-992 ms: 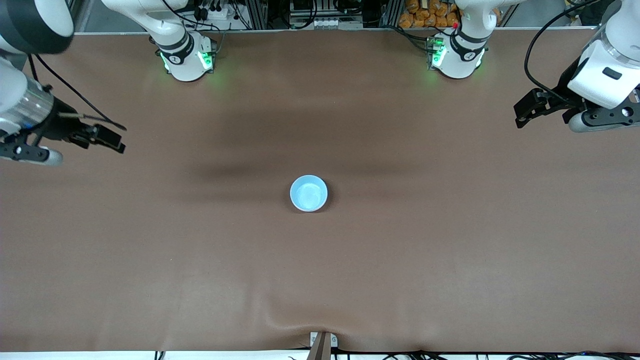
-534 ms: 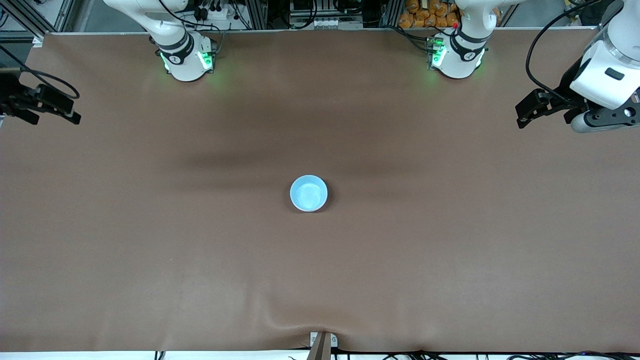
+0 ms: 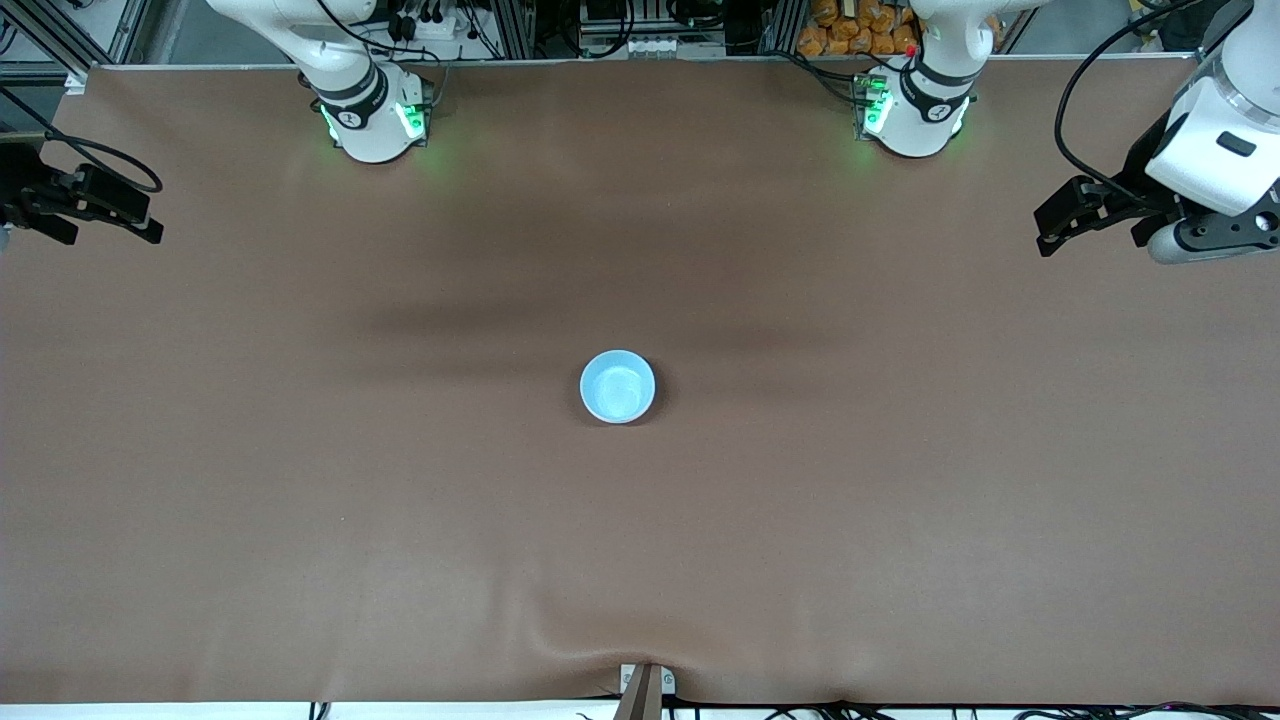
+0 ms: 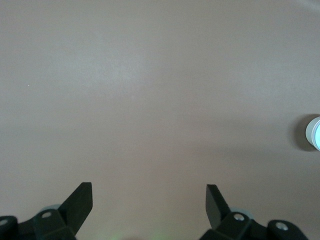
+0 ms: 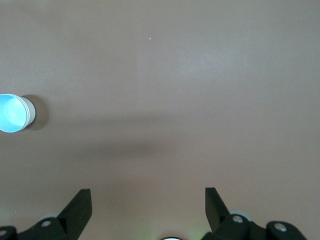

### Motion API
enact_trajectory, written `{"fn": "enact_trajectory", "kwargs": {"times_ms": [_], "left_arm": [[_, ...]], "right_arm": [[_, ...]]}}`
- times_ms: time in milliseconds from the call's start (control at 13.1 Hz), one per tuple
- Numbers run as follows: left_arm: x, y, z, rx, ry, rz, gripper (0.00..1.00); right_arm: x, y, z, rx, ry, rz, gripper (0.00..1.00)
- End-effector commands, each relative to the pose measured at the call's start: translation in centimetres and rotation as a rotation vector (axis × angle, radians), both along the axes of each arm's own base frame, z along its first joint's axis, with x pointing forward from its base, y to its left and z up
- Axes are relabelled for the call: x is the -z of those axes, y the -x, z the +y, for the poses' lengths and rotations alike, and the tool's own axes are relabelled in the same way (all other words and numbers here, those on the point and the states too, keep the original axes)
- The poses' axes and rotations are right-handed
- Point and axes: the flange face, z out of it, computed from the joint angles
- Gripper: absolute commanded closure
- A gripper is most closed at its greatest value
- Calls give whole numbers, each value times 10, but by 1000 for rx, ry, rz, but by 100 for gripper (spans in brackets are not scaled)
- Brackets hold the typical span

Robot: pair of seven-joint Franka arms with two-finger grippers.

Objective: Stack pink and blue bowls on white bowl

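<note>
A light blue bowl [image 3: 617, 386] sits upright at the table's middle; only its blue inside shows from above. In the right wrist view, this blue bowl [image 5: 11, 113] has a pale whitish wall under its rim. It also shows at the edge of the left wrist view [image 4: 315, 132]. No separate pink or white bowl is in view. My left gripper [image 3: 1043, 230] is open and empty over the left arm's end of the table, its fingers [image 4: 80, 200] wide apart. My right gripper [image 3: 152, 222] is open and empty over the right arm's end, and its fingers [image 5: 79, 202] are spread.
The brown table cloth [image 3: 900, 500] has a raised wrinkle at the edge nearest the camera, above a small metal bracket [image 3: 645, 685]. The two arm bases [image 3: 372, 115] [image 3: 912, 110] stand along the edge farthest from the camera.
My right arm has swung away from the table's middle toward its own end, then almost stopped. My left gripper has barely shifted. The blue bowl has not moved.
</note>
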Motion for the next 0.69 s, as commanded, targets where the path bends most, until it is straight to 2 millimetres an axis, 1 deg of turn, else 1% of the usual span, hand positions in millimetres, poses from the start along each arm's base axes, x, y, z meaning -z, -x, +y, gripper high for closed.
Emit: {"fn": "enact_trajectory", "kwargs": {"times_ms": [0,305,381,610], "left_arm": [[-8,4,2,5,7,-12,0],[-8,4,3,8,7,-12,0],[-8,4,3,8,7,-12,0],[-8,4,3,8,7,-12,0]], "right_arm": [[-5,-2,-1,-12,19,4,0],[-5,-2,0,-12,19,5,0],[-1,-4,2,-14,18,12,0],[0,-5,1,-12,18,14,0]]}}
